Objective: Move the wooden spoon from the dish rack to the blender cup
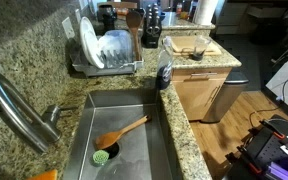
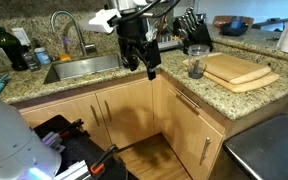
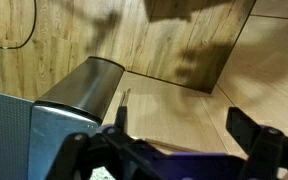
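Granite counter (image 1: 199,125) is seen round the sink (image 1: 124,130). The rack (image 1: 104,55) is set behind the sink, with the spoon (image 1: 135,35) stood upright at its end, blurred. The cup (image 1: 196,48) is placed by a board (image 1: 182,42), further along from the sink. The gripper (image 2: 150,68) is hung off the counter past the sink, before wood cabinets (image 2: 104,115), spread wide, nothing held. In the wrist view, plank floor (image 3: 184,60) and a steel unit (image 3: 74,100) are shown beyond the fingers (image 3: 242,128).

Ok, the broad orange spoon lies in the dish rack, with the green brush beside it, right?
No: the broad orange spoon lies in the sink, not the dish rack, with the green brush beside it, as an exterior view shows.
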Motion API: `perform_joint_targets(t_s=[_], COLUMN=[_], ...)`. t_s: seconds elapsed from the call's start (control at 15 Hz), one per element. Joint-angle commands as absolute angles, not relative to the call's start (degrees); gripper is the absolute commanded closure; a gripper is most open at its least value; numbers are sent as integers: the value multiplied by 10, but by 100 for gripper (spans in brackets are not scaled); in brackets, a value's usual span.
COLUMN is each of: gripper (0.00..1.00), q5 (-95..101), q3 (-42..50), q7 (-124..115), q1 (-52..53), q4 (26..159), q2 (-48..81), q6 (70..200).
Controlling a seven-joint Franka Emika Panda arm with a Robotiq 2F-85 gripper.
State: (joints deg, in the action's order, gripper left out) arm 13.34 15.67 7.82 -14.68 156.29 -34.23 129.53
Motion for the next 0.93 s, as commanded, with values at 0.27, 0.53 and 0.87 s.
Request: perform_joint_targets(t_s=[0.27,0.53,0.87], gripper=[0,0,0], q5=[-41,-249,-511], q3=[241,325,314], q7=[181,225,234], q1=[-68,119,318], q4=[1559,1545,1479], q2=[-213,-167,-171], q6=[1399,1399,1421])
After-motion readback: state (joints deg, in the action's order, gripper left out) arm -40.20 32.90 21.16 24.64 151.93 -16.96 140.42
